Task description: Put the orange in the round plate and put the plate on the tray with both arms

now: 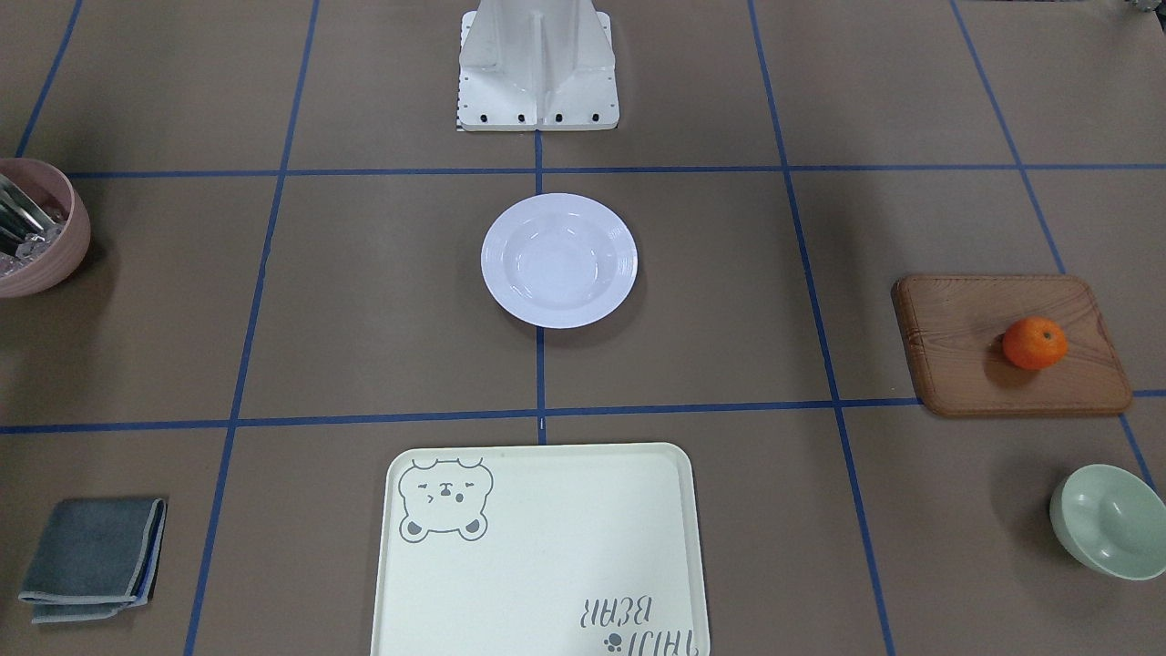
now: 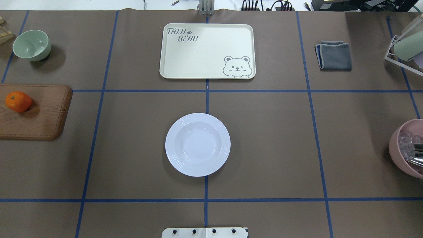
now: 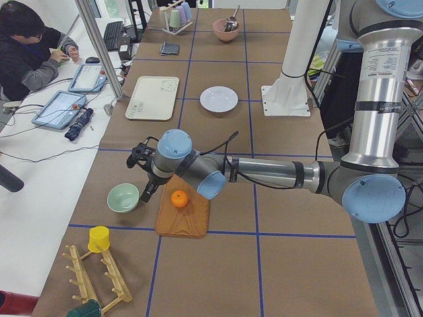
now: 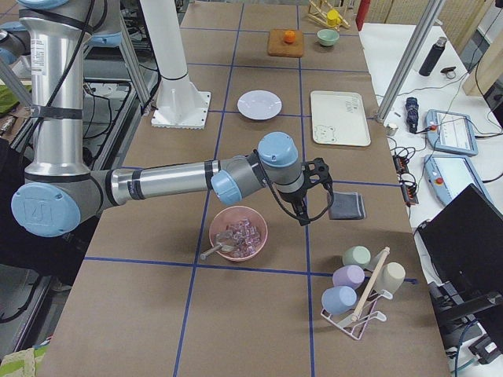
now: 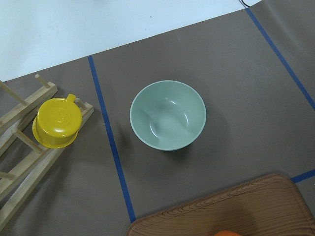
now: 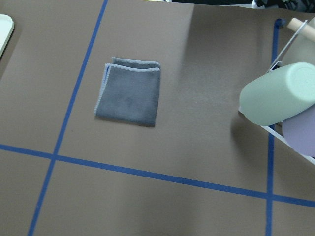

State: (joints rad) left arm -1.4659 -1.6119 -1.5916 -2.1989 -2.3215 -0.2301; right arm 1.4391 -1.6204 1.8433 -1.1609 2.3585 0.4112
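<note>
- Progress: nothing done yet, as far as we see. The orange point(image 2: 18, 101) lies on the board point(image 2: 43, 119), well to the robot's left of the plate point(image 2: 197, 144).
- Plate is empty. It sits on the table point(image 2: 264, 148) between the base point(image 2: 205, 232) and the tray point(image 2: 205, 56), apart from both.
- Tray is bare and lies beyond the plate, on the side away from the base.
- Left to do, we judge: pick the orange, drop it in the plate, then lift the plate w/ both arms onto the tray.
- Left gripper point(image 3: 147, 195) hangs well left of the plate, near the board's edge & the green bowl point(image 2: 31, 45). It shows in a side view only, and the jaws are apart.
- Right gripper point(image 4: 301, 214) hangs well right of the plate, between the pink bowl point(image 2: 404, 148) & the cloth point(image 2: 333, 55). Same here: side view only, jaws apart.
- Surface: flat brown covering w/ a blue tape point(image 2: 207, 102) grid; the plate sits on the centre line.
- Room: a person point(image 3: 26, 49) sits at a side bench past the tray from the plate. There's a wooden rack point(image 3: 99, 277) far left of the plate & a cup rack point(image 4: 357, 294) far right.
</note>
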